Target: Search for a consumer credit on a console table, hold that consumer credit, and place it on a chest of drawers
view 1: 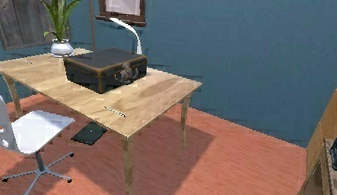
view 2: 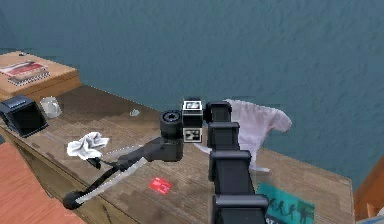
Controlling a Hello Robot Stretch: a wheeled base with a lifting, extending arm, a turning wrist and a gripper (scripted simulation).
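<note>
The arm (view 2: 232, 185) reached out over a wooden desk (view 2: 95, 110), where a red card (view 2: 160, 185) lay flat on the top, just beside the hand (view 2: 100, 178). Whether the hand held anything could not be told. Beyond lay a crumpled white wad (view 2: 88, 146) and a white cloth (view 2: 258, 120). Farther off stood a dark device (view 2: 22, 116) and a wooden chest of drawers, before a blue wall (view 2: 280, 50).

A home study, blue walls and a warm wood floor.
There's the wooden desk (view 1: 151, 99), dark briefcase (view 1: 104, 68) on top, potted plant (view 1: 61, 22) and white lamp (view 1: 129, 32) at its far edge, white swivel chair (view 1: 19, 129) just beside it.
</note>
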